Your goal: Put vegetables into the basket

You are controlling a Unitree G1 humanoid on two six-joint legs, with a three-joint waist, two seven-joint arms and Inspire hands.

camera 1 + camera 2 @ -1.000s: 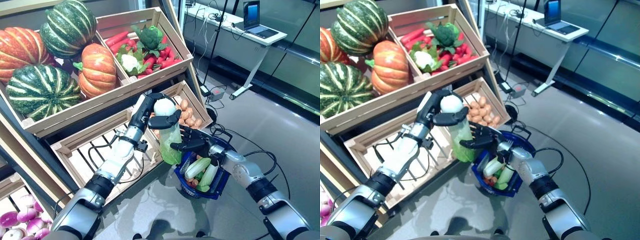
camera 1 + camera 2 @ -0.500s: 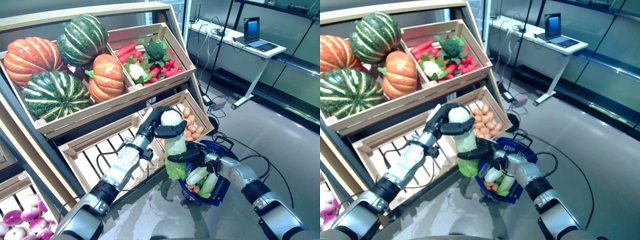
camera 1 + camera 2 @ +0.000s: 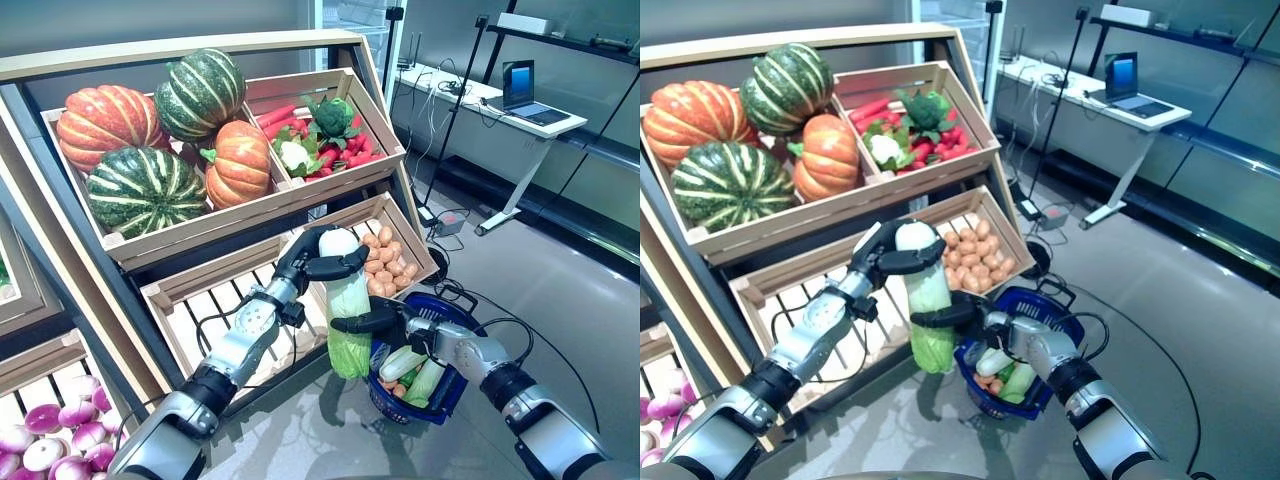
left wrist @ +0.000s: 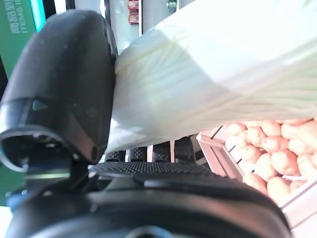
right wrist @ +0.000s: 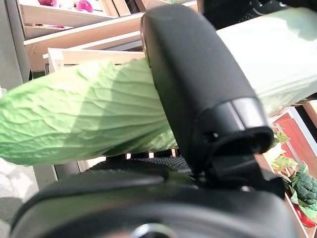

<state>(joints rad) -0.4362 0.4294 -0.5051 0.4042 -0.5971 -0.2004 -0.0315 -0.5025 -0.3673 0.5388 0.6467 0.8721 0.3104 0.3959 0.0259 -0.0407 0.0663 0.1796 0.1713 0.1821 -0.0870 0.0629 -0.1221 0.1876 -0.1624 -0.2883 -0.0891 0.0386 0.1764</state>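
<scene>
Gripping: your left hand (image 3: 318, 262) is curling fingers and thumb round the white stem end of the napa cabbage (image 3: 346, 312), at the top of it.
Right hand: your right hand (image 3: 392, 320) is clasping the same cabbage lower down, thumb wrapping the pale green middle; the right wrist view is showing that thumb lying across the leaf.
Cabbage: it is hanging nearly upright, white end up, leafy green end down, held between both hands in front of the lower shelf.
Cabbage vs basket: it is sitting just beside the blue basket (image 3: 451, 378), on the basket's shelf side, leaf tip about level with the rim; it is not inside.
Basket: it is standing on the grey floor (image 3: 560, 290) below your right hand, already holding pale green and white vegetables (image 3: 402, 361) and a few small orange ones.
Nearby crate: the potato crate (image 3: 403, 243) is showing right behind the cabbage, potatoes also visible in the left wrist view.
Slatted crate: an empty wooden crate (image 3: 200, 310) is lying behind your left forearm.
Upper shelf: pumpkins (image 3: 160, 140) are filling one crate, mixed vegetables with broccoli and red ones (image 3: 320, 135) the next.
Lower left: purple-and-white turnips (image 3: 45, 440) are showing at the corner.
Background: a white desk with a laptop (image 3: 525, 90) is standing well apart.
</scene>
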